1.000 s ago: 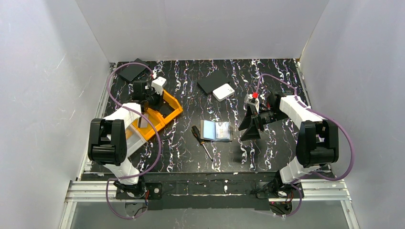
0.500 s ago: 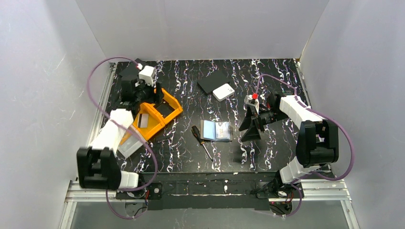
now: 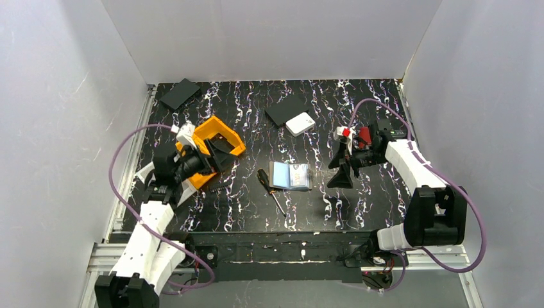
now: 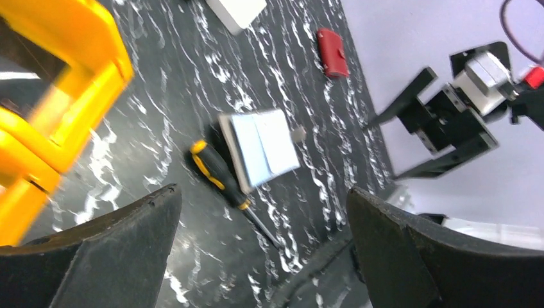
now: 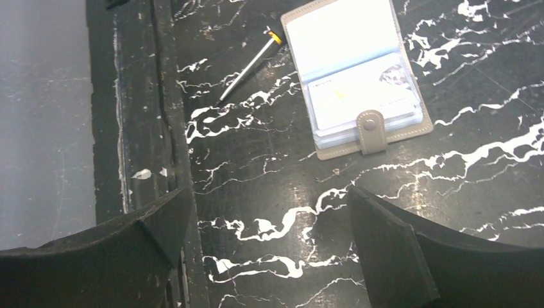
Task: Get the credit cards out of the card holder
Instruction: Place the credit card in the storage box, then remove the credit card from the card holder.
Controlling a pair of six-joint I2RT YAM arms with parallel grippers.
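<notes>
The card holder (image 3: 290,175) lies open on the black marbled table, taupe outside and pale blue inside, with its snap tab (image 5: 369,125) pointing toward my right gripper. Pale credit cards (image 5: 359,96) sit in its sleeves. The card holder (image 4: 260,149) also shows ahead in the left wrist view. My right gripper (image 3: 339,169) hangs open just right of the holder, its jaws (image 5: 269,191) over bare table. My left gripper (image 3: 220,154) is open at the orange bin, well left of the holder, with nothing between its fingers (image 4: 262,192).
A black and yellow screwdriver (image 3: 270,185) lies against the holder's left side. The orange bin (image 3: 224,131) stands at the left. A white square box (image 3: 299,124), flat black rectangles (image 3: 287,109) (image 3: 179,94) and a small red thing (image 3: 364,136) lie farther back.
My left gripper has opened and its arm has swung from the back left corner down toward the near left, now facing the holder. The right gripper has barely shifted.
</notes>
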